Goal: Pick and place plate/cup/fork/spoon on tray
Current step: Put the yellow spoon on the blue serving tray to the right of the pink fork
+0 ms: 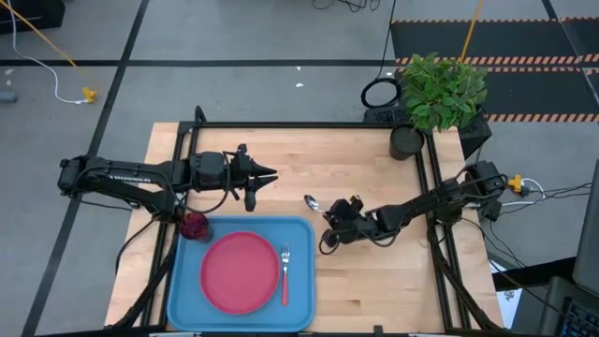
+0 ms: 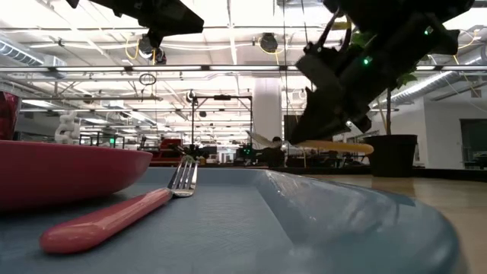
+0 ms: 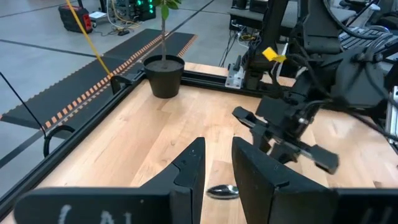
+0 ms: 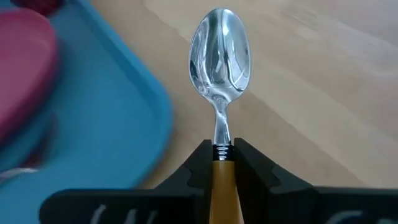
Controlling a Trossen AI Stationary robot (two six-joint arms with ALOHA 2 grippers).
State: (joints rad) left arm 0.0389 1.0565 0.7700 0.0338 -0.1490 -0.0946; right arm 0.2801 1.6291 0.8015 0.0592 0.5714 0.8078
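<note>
R gripper [image 4: 219, 163] clamps orange-handled silver spoon [image 4: 219, 56] beside light blue plastic tray [image 1: 182, 281] (pink plate, fork already on it); L gripper [image 3: 216, 163] slightly parted, holds nothing.

Robotics lab or industrial hall: framed wooden table [image 1: 374, 178], striped floor mats [image 1: 487, 37], loose cables [image 1: 37, 56], ceiling strip lights [image 2: 228, 46], equipment racks [image 2: 114, 141].

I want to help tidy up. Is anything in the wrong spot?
No: the cup sits at the tray's far left corner, inside its rim. Plate and fork lie neatly; the right pincer holds the spoon.
</note>
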